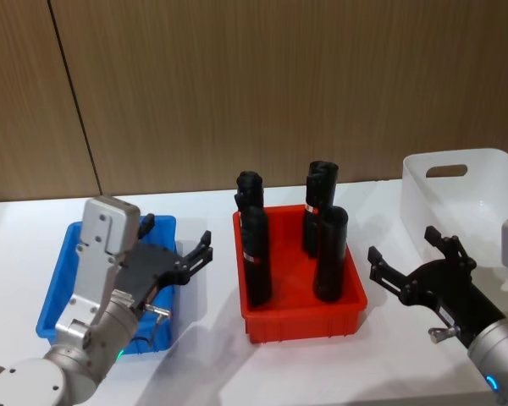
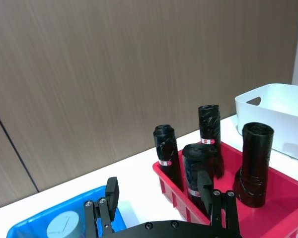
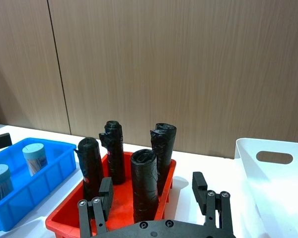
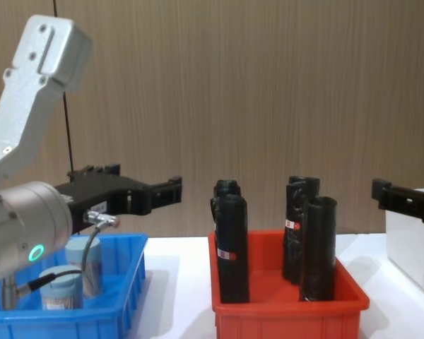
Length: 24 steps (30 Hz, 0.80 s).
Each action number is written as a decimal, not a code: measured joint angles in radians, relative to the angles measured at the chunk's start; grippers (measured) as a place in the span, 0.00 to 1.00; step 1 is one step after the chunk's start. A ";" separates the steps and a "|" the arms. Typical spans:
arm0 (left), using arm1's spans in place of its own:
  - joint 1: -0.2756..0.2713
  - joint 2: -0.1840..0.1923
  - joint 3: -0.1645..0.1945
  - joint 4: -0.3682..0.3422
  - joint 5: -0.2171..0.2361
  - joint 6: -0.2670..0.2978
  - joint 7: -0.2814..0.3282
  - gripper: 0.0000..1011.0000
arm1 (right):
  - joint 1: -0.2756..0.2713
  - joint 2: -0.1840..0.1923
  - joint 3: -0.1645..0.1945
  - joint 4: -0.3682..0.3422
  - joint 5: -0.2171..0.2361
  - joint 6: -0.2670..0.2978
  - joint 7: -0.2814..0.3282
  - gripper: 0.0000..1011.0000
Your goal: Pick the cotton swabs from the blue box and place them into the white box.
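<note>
Pale-lidded cotton swabs [image 3: 35, 157] in blue box [image 1: 55, 288]; left gripper [image 1: 178, 235], right gripper [image 1: 404, 244] jaws spread, empty

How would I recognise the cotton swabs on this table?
Of the three bins, take the blue box at the robot's left, below the left gripper. The cotton swabs are its two short clear tubs with pale lids, unlike the tall black rolls in the red bin.

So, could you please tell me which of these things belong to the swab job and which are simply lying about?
Belongs to the job: two cotton swab tubs in the blue box; the white box; left gripper, jaws open, by the blue box; right gripper, jaws open, near the white box.
Just lying about: the red bin; four black rolls standing in it.
</note>
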 joint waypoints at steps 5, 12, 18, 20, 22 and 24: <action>-0.009 -0.003 -0.013 0.022 -0.040 0.013 -0.004 0.99 | 0.000 0.000 0.000 0.000 0.000 0.000 0.000 0.99; -0.021 -0.006 -0.029 0.046 -0.082 0.043 0.008 0.99 | 0.000 0.000 0.000 0.000 0.000 0.000 0.000 0.99; -0.027 -0.008 -0.043 0.056 -0.109 0.092 0.052 0.99 | 0.000 0.000 0.000 0.000 0.000 0.000 0.000 0.99; -0.028 -0.008 -0.047 0.058 -0.116 0.109 0.068 0.99 | 0.000 0.000 0.000 0.000 0.000 0.000 0.000 0.99; -0.029 -0.007 -0.052 0.058 -0.123 0.128 0.085 0.99 | 0.000 0.000 0.000 0.000 0.000 0.000 0.000 0.99; -0.029 -0.007 -0.054 0.058 -0.126 0.139 0.095 0.99 | 0.000 0.000 0.000 0.000 0.000 0.000 0.000 0.99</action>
